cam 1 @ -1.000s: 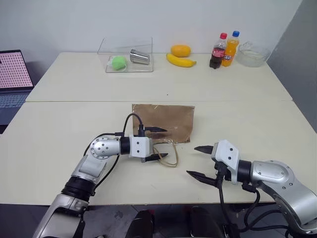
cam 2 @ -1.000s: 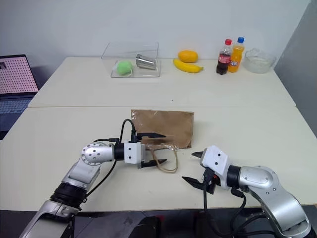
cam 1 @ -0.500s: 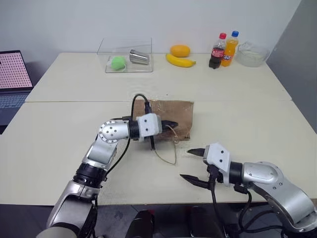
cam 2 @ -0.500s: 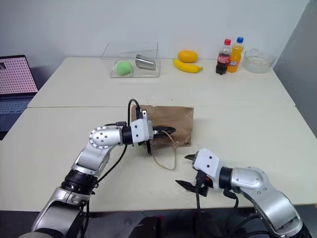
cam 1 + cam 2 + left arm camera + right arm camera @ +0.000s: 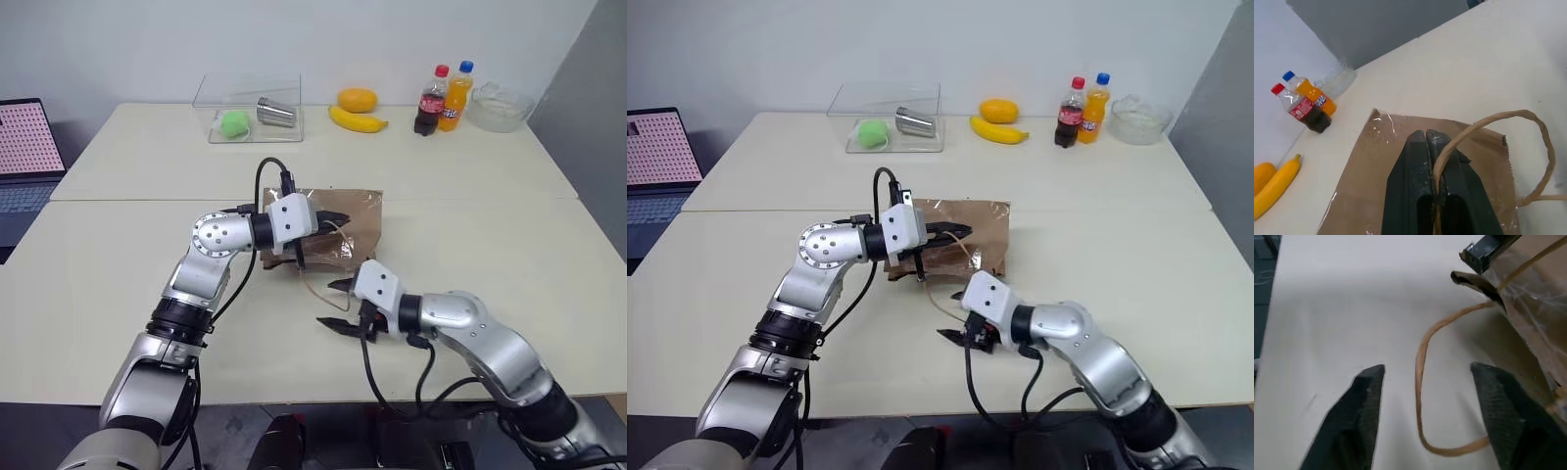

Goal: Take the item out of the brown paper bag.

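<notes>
banana [image 5: 358, 120]; mango [image 5: 357, 99]; cola bottle [image 5: 430, 101]; laptop [image 5: 26, 157]

You are getting some readable text here: the red label on the cola bottle [image 5: 1303, 108] is showing only illegible marks, but the orange soda bottle's [image 5: 1316, 98] label is showing the name Fanta.

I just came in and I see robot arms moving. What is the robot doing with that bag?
The robot is trying to open the bag on the table. Its left claw is shut on one handle and holds that end of the bag up. Its right claw is open near the other handle, not gripping it yet. Nothing has come out of the bag.
</notes>
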